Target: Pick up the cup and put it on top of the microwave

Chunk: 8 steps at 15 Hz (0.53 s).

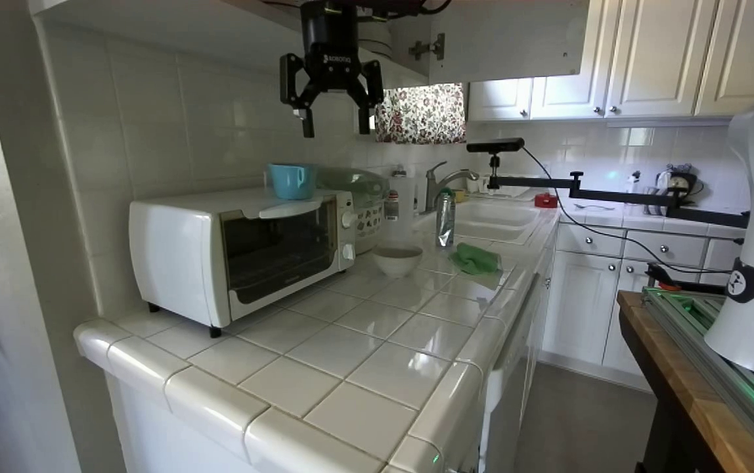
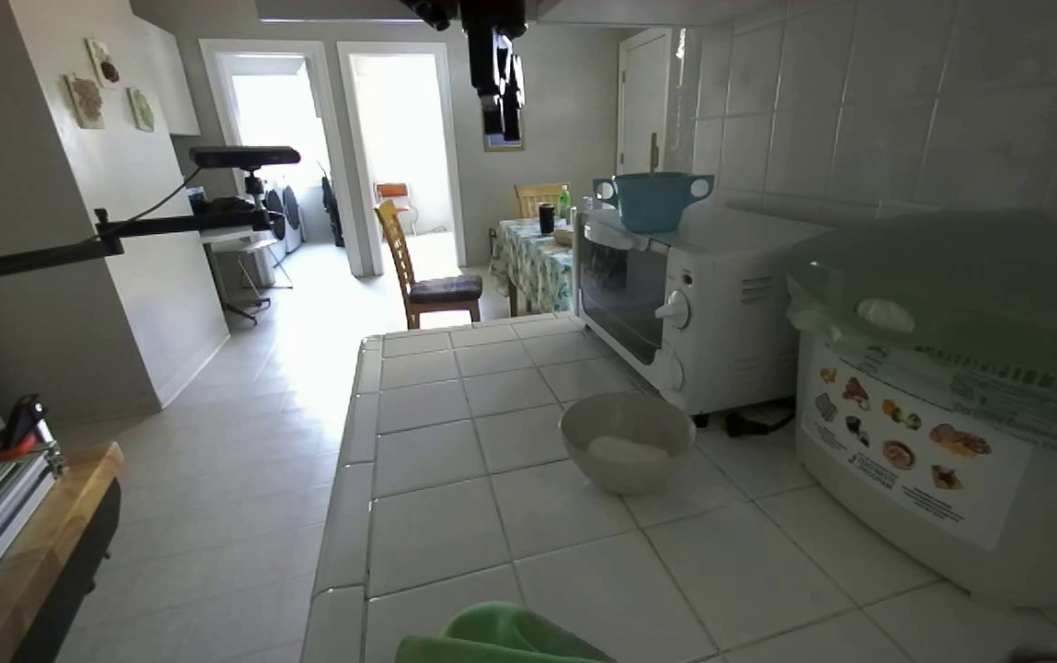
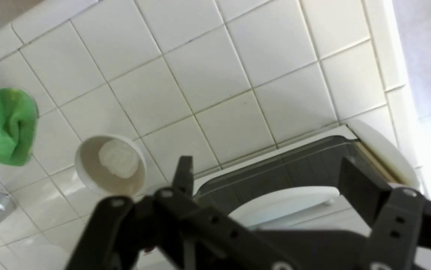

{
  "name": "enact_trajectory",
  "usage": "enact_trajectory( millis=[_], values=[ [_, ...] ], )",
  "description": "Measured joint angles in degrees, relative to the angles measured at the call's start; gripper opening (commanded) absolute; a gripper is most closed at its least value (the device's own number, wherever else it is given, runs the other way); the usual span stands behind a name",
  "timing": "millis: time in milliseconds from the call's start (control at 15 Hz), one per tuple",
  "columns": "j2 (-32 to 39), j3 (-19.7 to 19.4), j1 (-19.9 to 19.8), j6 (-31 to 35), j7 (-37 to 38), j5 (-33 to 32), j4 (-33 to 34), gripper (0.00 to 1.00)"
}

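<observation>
Atop the microwave (image 1: 240,253) sits the blue cup (image 1: 290,182), while the hand (image 1: 336,130) hangs higher, jaws apart.

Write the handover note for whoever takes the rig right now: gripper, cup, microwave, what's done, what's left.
Gripper: open and empty, higher than the cup and apart from it.
Cup: upright on top of the microwave, seemingly near its front edge; the wrist view does not show it.
Microwave: standing on the tiled counter.
Done: the cup is where the task wants it, free of the gripper.
Left: apparently nothing more with the cup; probably just move the gripper clear, taking care not to knock the cup.
</observation>
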Motion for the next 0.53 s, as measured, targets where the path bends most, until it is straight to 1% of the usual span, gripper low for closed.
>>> enact_trajectory(
  millis=[267, 533],
  values=[
    [-2.64, 0.38, -1.01, -3.57, -5.84, 2.67, -1.43, 1.00],
    [-6.48, 0.39, -2.18, -5.92, -10.72, 3.00, -3.73, 1.00]
  ],
)
